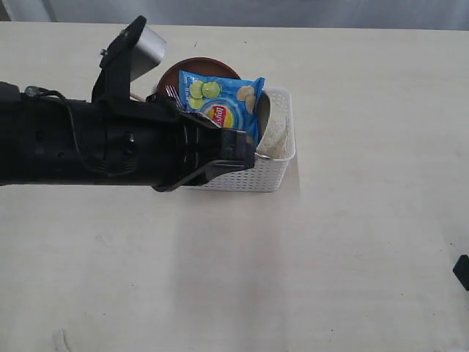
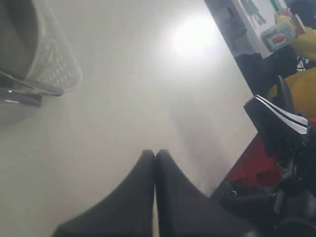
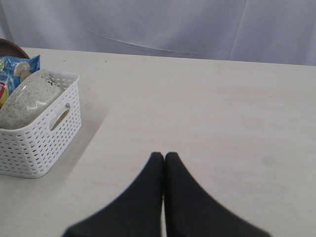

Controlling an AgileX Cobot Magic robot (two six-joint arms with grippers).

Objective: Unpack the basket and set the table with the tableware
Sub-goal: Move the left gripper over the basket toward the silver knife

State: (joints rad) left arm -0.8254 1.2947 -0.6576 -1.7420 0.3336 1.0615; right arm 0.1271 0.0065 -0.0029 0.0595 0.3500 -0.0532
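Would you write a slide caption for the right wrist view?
Shut right end effector over the table, apart from the white basket holding a bowl.

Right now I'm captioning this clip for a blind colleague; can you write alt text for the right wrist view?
The right tool, shut and empty, hangs over the cream table. To one side stands a white perforated basket holding an off-white bowl on edge and a blue chip bag; a pale curtain hangs behind.

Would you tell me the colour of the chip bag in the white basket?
The chip bag is blue, clearest in the exterior view.
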